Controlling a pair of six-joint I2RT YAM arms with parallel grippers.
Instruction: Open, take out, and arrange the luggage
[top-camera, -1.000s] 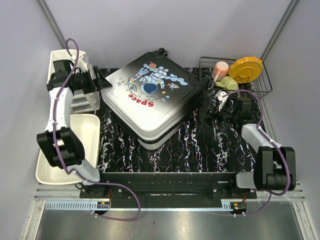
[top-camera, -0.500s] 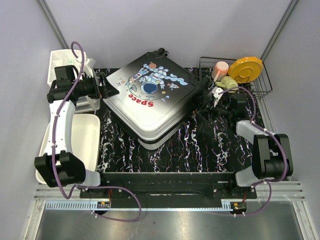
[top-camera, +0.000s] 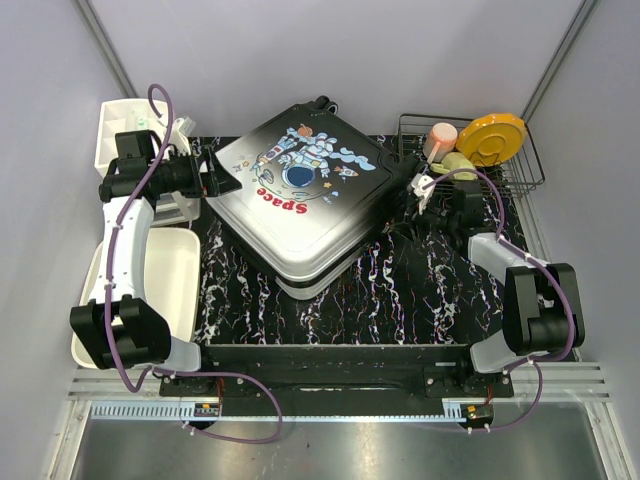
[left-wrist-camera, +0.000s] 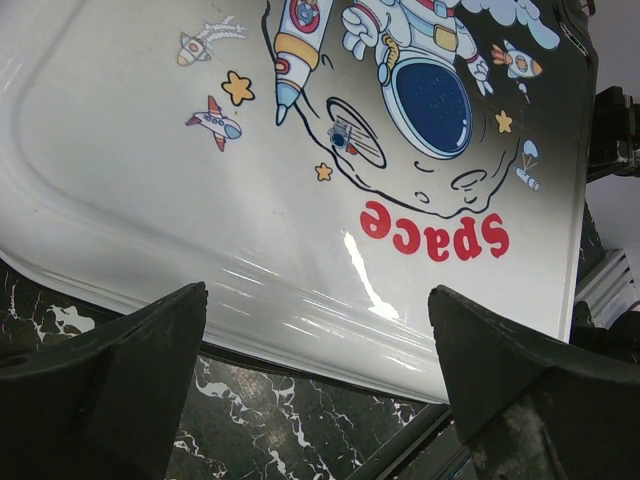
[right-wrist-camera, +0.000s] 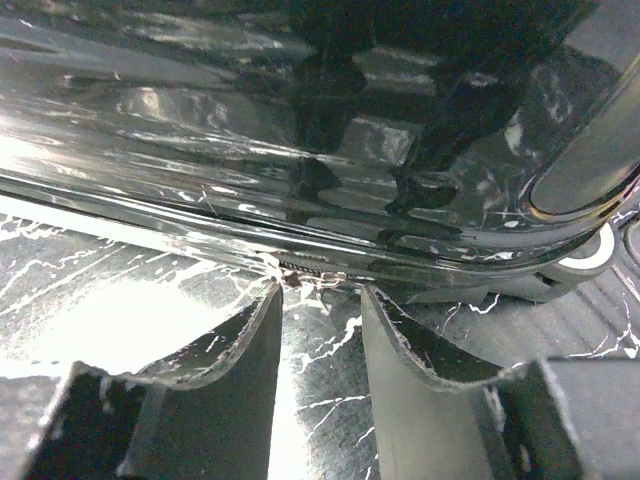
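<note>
The luggage (top-camera: 300, 195) lies flat and closed in the middle of the counter (top-camera: 400, 300). It is turned on the diagonal, print side up, with its wheels toward the back. Flat on its shell, it has its seam running round the sides within reach of both arms, which probably suits the opening step. That step looks barely begun.

The left gripper (top-camera: 222, 180) hangs over the white left corner of the lid with its jaws spread wide, holding nothing. It seems placed to steady or lift that corner, though whether it touches the shell I cannot tell.

The right gripper (right-wrist-camera: 320, 300) sits low at the dark right side, aimed at the seam. Its jaws are narrowed but still apart, with bare counter showing between them. The zip pull (right-wrist-camera: 290, 279) lies just ahead of one fingertip, not yet pinched, so the next need is likely a small, exact close on it.

The counter is black with white marble veining and glossy under the light. A white tub (top-camera: 180, 290) and drawers (top-camera: 120, 130) stand at its left edge, and a wire rack (top-camera: 530, 170) at the back right. Plain pale walls (top-camera: 350, 50) close in the space.
</note>
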